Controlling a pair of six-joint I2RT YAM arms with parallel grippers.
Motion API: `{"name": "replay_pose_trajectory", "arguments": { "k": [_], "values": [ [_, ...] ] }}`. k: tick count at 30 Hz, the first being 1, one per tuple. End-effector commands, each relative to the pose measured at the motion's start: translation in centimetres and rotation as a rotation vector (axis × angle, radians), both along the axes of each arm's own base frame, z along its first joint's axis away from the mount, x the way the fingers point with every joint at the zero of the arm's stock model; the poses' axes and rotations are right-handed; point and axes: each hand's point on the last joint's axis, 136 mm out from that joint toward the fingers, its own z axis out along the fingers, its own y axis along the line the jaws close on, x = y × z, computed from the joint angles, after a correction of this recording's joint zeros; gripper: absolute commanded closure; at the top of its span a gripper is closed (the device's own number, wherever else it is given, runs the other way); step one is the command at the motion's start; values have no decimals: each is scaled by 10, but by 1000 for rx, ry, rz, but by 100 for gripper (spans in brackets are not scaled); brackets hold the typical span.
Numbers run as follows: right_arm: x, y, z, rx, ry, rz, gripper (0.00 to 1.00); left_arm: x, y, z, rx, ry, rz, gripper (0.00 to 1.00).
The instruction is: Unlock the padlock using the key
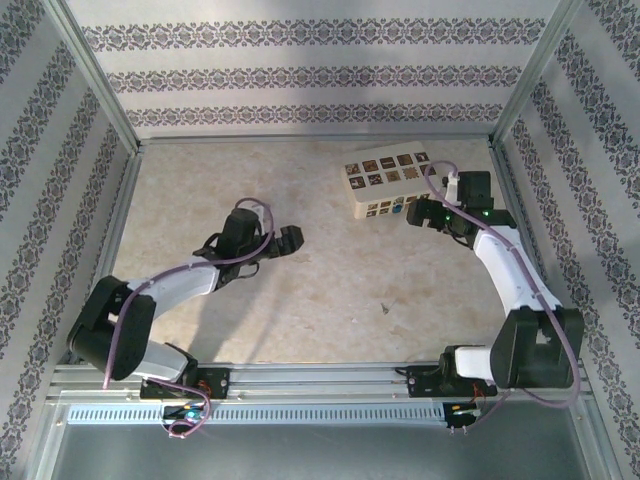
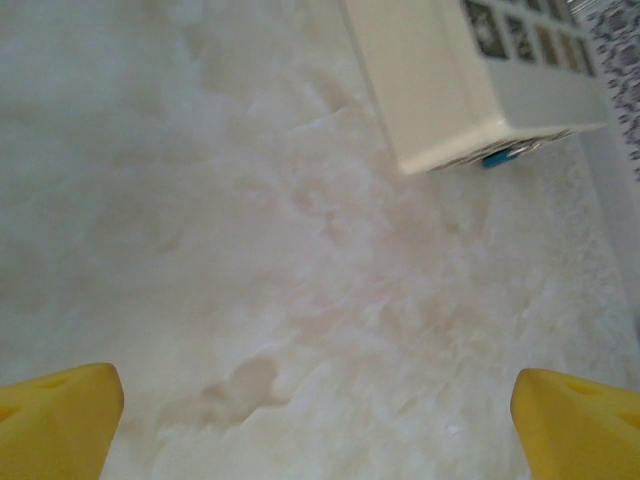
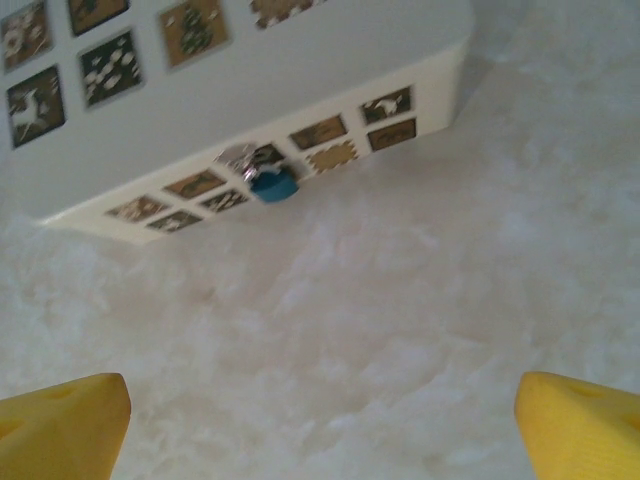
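Observation:
The padlock (image 3: 272, 185), a tiny blue body with a silvery loop, hangs on the near side of the cream box (image 3: 300, 70). It also shows as a blue dot (image 1: 398, 211) and as a blue bit under the box's corner (image 2: 495, 158). My right gripper (image 1: 432, 212) hovers just right of the padlock, open and empty, its yellow fingertips (image 3: 65, 420) wide apart. My left gripper (image 1: 262, 250) is open over bare table mid-left, with its fingertips (image 2: 60, 415) spread. A tiny dark speck (image 1: 386, 310) on the table may be the key; I cannot tell.
The cream box (image 1: 385, 180) with dark patterned squares lies at the back right, close to the right wall (image 1: 560, 170). Patterned walls close in the marbled table (image 1: 330, 290) on three sides. A metal rail (image 1: 320, 380) runs along the near edge.

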Motion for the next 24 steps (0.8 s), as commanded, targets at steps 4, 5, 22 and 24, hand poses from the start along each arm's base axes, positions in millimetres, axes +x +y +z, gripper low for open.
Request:
{"name": "replay_pose_trajectory", "arguments": {
  "k": [4,5,22,24],
  "values": [
    [46,-10,8,5,-53,10,2,30,-42,17,-69,-36,-44,1],
    [51,-12,6,6,-49,6,2,34,-47,18,-74,-37,-50,0],
    [126,-22,-14,186,-41,-23,2,105,-109,28,-151,6,-108,0],
    [136,-22,-16,202,-45,-25,1,115,-115,25,-145,12,-107,0]
  ]
}}
